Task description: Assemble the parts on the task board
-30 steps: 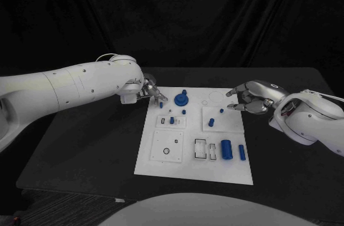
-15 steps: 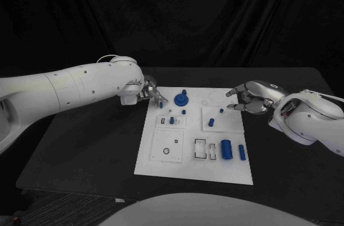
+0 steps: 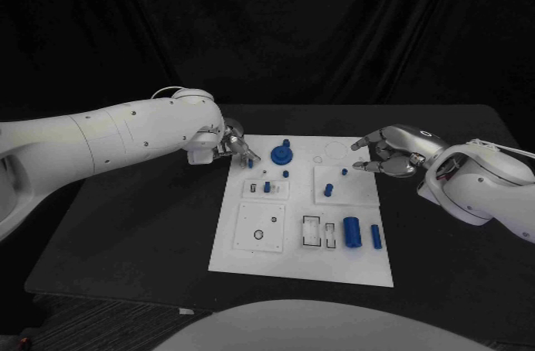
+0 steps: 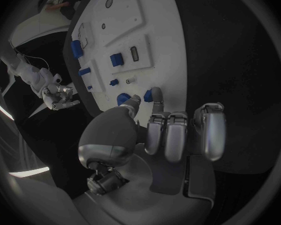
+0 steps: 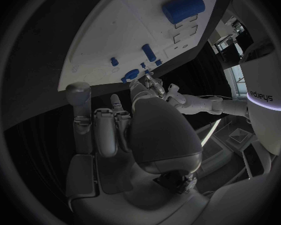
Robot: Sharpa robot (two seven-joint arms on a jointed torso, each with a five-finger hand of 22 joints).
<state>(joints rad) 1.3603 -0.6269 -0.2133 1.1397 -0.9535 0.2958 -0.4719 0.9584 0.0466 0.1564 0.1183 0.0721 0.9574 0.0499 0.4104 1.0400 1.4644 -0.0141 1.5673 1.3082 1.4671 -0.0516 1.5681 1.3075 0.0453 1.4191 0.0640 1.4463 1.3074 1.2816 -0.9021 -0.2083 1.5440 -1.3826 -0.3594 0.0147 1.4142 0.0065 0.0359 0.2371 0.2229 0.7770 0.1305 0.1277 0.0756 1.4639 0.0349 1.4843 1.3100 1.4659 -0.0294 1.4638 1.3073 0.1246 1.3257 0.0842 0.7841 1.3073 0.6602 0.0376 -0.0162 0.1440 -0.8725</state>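
The white task board [image 3: 335, 267] lies in the middle of the table. My left hand [image 3: 235, 145] hovers at its far left corner, and a small blue peg [image 3: 253, 164] [image 4: 154, 94] stands on the board at its fingertips, not yet pinched. Close by on the board is a round blue knob piece [image 3: 281, 155] [image 4: 123, 98]. My right hand [image 3: 389, 154] hangs by the far right edge, fingers loosely curled and apart, holding nothing. A large blue cylinder [image 3: 352, 232] [image 5: 183, 7] and a thinner one [image 3: 377, 236] lie at the near right.
Other small blue pegs stand on the board [image 4: 147, 30]: one in a raised plate [image 3: 267, 186], one further right [image 3: 329, 189]. A plate with a round hole [image 3: 260, 233] and slotted recesses [image 3: 320, 231] fill the near half. Black table surface [image 3: 134, 235] surrounds the board.
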